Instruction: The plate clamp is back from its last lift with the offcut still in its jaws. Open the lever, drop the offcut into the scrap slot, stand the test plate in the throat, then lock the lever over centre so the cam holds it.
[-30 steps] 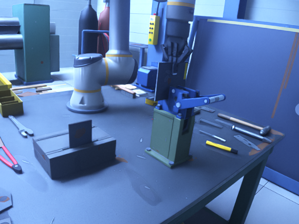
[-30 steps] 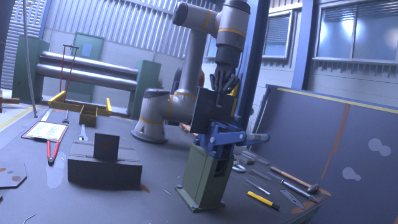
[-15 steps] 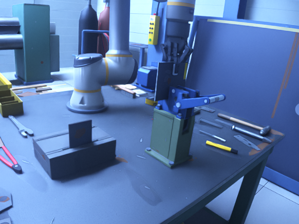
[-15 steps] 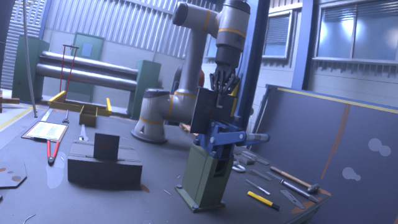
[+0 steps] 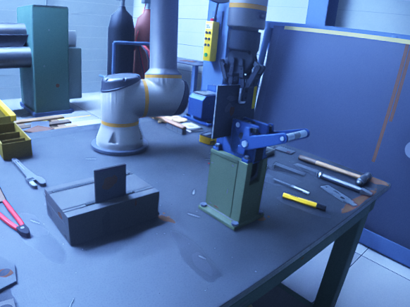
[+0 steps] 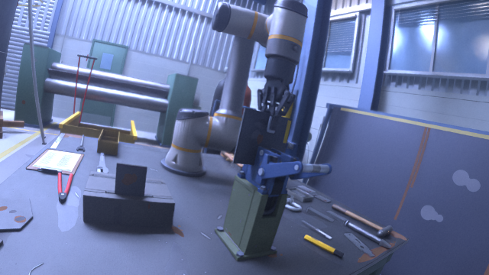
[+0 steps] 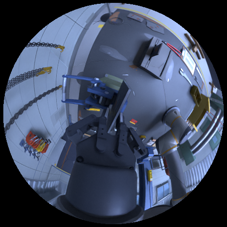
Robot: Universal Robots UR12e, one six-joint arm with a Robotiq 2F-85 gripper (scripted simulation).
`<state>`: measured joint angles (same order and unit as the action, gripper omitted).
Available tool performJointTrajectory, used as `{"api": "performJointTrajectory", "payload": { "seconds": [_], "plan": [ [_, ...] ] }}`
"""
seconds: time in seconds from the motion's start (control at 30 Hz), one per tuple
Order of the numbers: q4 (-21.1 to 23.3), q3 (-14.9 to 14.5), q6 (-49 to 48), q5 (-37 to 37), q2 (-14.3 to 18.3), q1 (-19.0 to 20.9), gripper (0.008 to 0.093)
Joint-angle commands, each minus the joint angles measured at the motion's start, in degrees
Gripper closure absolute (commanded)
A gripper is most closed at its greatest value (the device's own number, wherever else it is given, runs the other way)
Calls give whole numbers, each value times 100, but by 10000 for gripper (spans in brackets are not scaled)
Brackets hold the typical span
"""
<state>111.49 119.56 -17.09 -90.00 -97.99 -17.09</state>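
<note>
My gripper (image 5: 242,92) (image 6: 272,119) (image 7: 114,124) is open and holds nothing. It sits at the top edge of the dark test plate (image 5: 225,111) (image 6: 256,134) (image 7: 119,103). The plate stands upright in the throat of the blue plate clamp (image 5: 246,139) (image 6: 267,170) (image 7: 99,95). The clamp sits on a green pedestal (image 5: 235,186) (image 6: 252,217). Its lever (image 5: 281,135) (image 6: 301,168) (image 7: 71,89) points out to the right, about level. The offcut (image 5: 110,183) (image 6: 130,179) (image 7: 155,50) stands in the slot of the dark scrap box (image 5: 102,207) (image 6: 128,204) on the left of the bench.
A yellow tray (image 5: 12,135) (image 6: 101,133) sits at the bench's far left. A hammer (image 5: 334,170), files and a yellow-handled knife (image 5: 304,201) lie right of the pedestal. Red bolt cutters (image 5: 14,218) and a wrench (image 5: 28,172) lie left. A blue panel (image 5: 334,116) stands behind.
</note>
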Motion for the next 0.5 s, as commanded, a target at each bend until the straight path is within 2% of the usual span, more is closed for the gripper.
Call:
{"api": "performJointTrajectory", "payload": {
  "seconds": [0.0, 0.47],
  "plan": [
    [0, -2, 0, 0, -1, 0, 694],
    [-55, -44, 0, 0, -22, 0, 694]
  ]
}}
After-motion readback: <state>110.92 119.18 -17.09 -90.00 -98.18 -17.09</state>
